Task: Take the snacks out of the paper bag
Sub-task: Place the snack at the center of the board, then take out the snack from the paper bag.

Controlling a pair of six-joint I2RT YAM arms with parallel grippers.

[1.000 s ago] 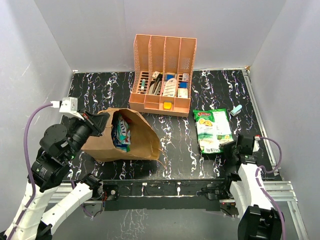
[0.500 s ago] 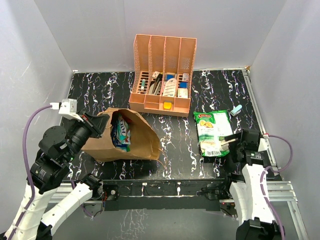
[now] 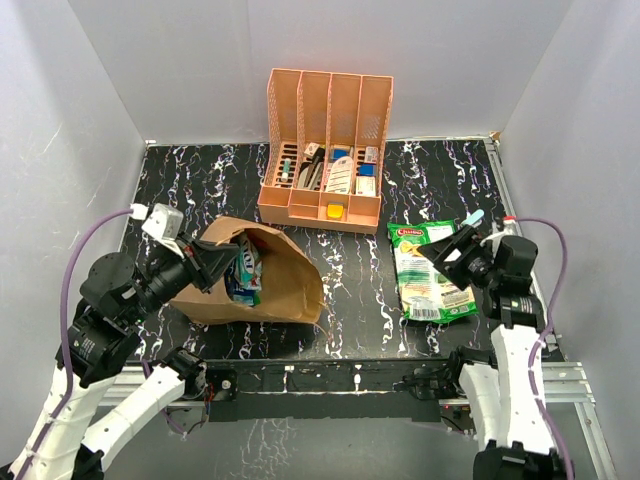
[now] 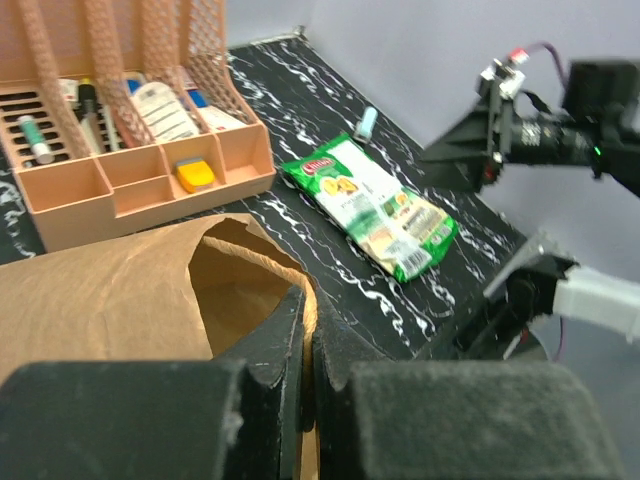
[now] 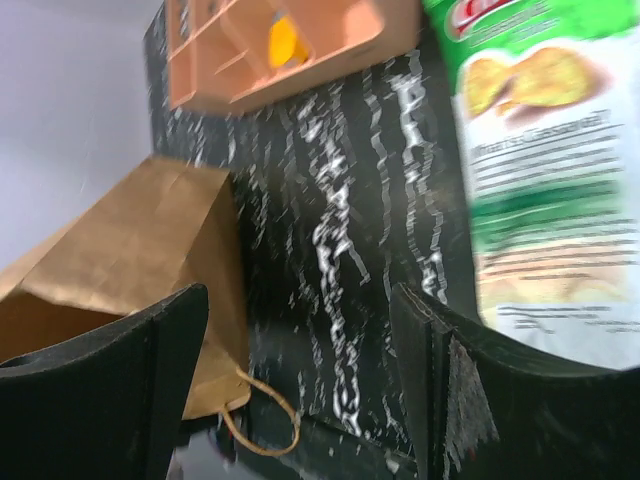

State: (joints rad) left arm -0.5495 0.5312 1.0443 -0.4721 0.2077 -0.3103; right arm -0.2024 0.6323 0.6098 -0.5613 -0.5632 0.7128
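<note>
While the paper bag lies on its side at the left-centre of the table, the left claw is clamped tight on the rim of its mouth. The wrist view puts both fingers pressed together on the brown paper edge. That mouth faces right, and it gapes wide. Inside, packets are bunched just behind the opening. Teal, blue and a bit of green show, though how many there are is hard to tell from above. A thin cord handle trails out from under the bag's near corner onto the table.

Over on the right, one green packet is out and flat on the table, label up, well apart from the bag. The right claw hangs above it with its fingers spread wide and nothing between them. From its own camera the packet sits to the right of the gap and the bag to the left, bare table in the middle.

At the back stands the orange organiser, its front trays holding small stationery. A small light-blue stick lies just beyond the green packet's top right corner.
</note>
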